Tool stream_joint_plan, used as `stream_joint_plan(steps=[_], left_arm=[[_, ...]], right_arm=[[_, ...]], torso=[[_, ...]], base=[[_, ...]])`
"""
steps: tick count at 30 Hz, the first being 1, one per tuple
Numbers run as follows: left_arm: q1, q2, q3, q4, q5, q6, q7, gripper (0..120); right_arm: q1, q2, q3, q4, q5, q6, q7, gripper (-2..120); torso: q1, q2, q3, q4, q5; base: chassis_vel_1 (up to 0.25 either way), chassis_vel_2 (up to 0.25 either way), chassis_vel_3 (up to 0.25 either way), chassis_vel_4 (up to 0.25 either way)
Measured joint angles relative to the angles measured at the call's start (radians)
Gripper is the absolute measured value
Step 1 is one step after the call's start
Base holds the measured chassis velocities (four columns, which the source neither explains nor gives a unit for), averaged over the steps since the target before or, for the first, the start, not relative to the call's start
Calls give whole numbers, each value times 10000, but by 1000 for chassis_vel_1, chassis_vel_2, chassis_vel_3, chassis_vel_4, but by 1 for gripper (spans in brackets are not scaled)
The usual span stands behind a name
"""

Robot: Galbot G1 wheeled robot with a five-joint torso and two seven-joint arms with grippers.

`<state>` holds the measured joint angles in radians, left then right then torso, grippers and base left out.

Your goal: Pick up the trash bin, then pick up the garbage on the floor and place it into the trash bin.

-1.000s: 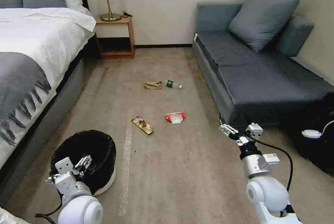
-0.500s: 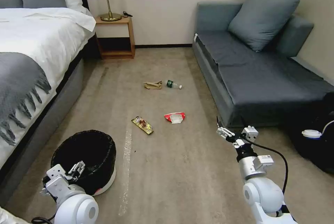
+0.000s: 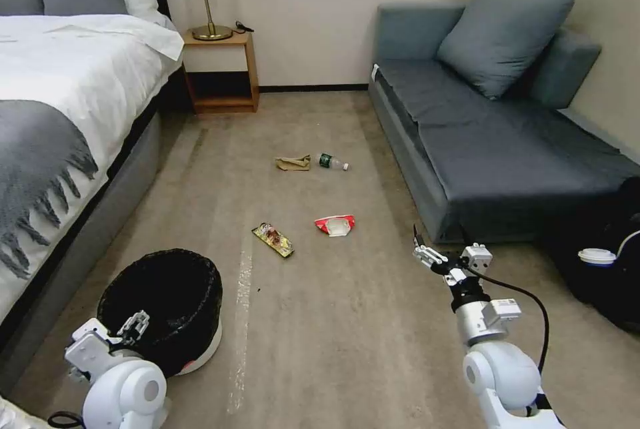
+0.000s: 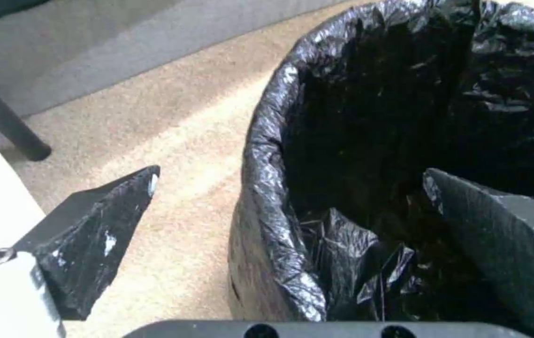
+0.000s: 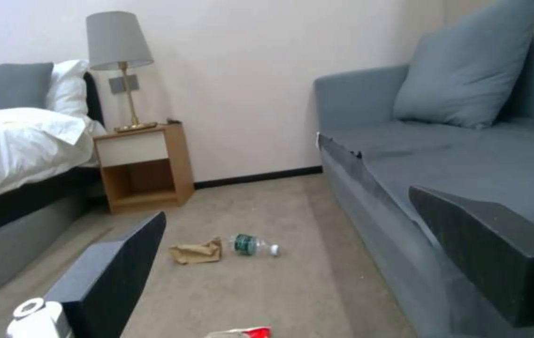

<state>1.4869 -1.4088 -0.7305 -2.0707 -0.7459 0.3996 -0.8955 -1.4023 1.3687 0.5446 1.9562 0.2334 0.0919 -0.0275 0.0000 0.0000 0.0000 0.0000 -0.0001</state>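
Left tool [image 4: 292, 220]: we see it spread wide, one finger inside the trash bin [image 3: 163, 305], one outside, straddling the near rim; it has drawn back and down since a second ago.
Right tool [image 3: 427, 257]: spread, empty, lowered slightly beside the sofa [image 3: 493, 142].
Trash bin: on the floor by the bed [image 3: 60, 102], not yet gripped.
Garbage [image 3: 273, 239]: four pieces mid-floor, untouched.
Meaning: we judge the rim grasp imminent.
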Motion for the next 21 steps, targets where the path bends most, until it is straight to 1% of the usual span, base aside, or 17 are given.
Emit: stream_joint_plan(steps=[8,13,16,17,19,20,21], left_arm=[[-186,-9,51,292,-174,43,-10,100],[-226,-27,59,380,-256,58,-10,94],[-277,-42,54,516,-388,59,-15,79],[-277,-42,54,516,-388,59,-15,79],[-286,-54,54,556,-449,59,-17,69],[-299,-62,54,577,-482,59,-17,63],[-313,-66,54,596,-495,60,-17,60]], right_arm=[[-50,-1,21,0,-17,37,-3,100],[-48,-3,23,0,-10,48,-3,100],[-35,-1,19,-12,0,66,-4,100],[-35,-1,19,-12,0,66,-4,100],[-33,-5,20,-19,6,79,-3,100],[-32,-8,23,-20,10,84,-3,100],[-32,-9,24,-20,12,88,-3,100]], torso=[[0,0,0,0,-1],[0,0,0,0,0],[0,0,0,0,0],[0,0,0,0,0],[0,0,0,0,0],[0,0,0,0,0],[0,0,0,0,0]], base=[[0,0,0,0],[0,0,0,0],[0,0,0,0],[0,0,0,0],[0,0,0,0],[0,0,0,0],[0,0,0,0]])
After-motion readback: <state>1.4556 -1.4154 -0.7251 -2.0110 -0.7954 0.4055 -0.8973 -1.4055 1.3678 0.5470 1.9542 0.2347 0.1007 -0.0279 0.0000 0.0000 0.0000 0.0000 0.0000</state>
